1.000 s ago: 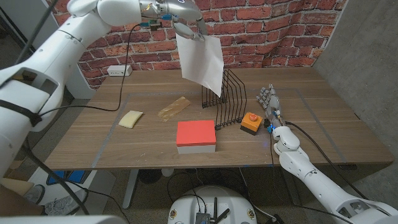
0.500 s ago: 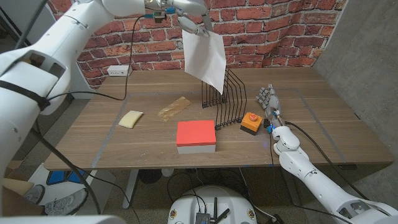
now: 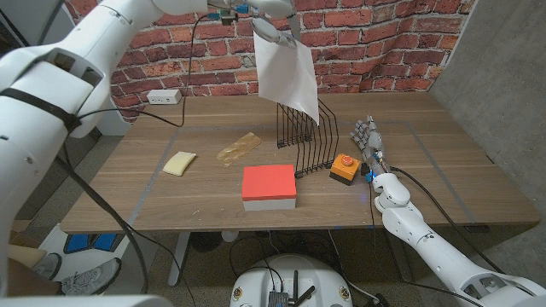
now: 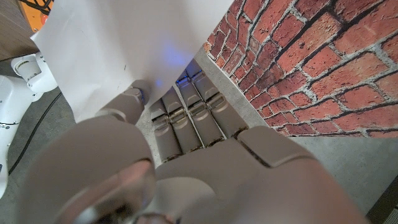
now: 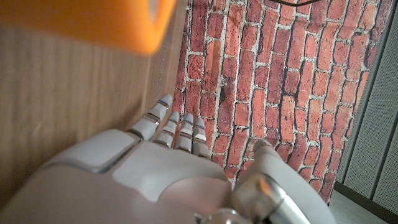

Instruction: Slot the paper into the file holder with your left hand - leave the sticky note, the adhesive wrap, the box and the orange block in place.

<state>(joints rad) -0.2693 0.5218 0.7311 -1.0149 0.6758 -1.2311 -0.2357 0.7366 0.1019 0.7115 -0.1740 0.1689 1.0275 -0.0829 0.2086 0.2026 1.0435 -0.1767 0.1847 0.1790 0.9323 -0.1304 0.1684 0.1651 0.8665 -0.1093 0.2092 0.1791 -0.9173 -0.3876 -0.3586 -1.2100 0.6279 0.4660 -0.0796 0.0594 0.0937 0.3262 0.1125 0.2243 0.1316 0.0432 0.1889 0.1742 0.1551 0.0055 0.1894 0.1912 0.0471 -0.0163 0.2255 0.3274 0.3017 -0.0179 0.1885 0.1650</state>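
My left hand (image 3: 271, 20) holds a white sheet of paper (image 3: 288, 75) by its upper edge, high above the table. The sheet hangs down with its lower corner over the black wire file holder (image 3: 309, 136), among the tops of the wires. In the left wrist view my fingers (image 4: 186, 115) and thumb pinch the paper (image 4: 118, 43). My right hand (image 3: 369, 141) hovers on its edge above the table, just right of the orange block (image 3: 343, 168), fingers straight and holding nothing. The right wrist view shows the right hand (image 5: 168, 155) beside the blurred orange block (image 5: 93, 22).
A white box with a red lid (image 3: 269, 188) sits in front of the file holder. The tan adhesive wrap (image 3: 239, 147) and the yellow sticky note (image 3: 179, 163) lie to the left on the wooden table (image 3: 444, 170). A brick wall stands behind.
My left hand has carried the paper to the right and slightly up, keeping its lower corner over the file holder's wires. The right hand has stayed still.
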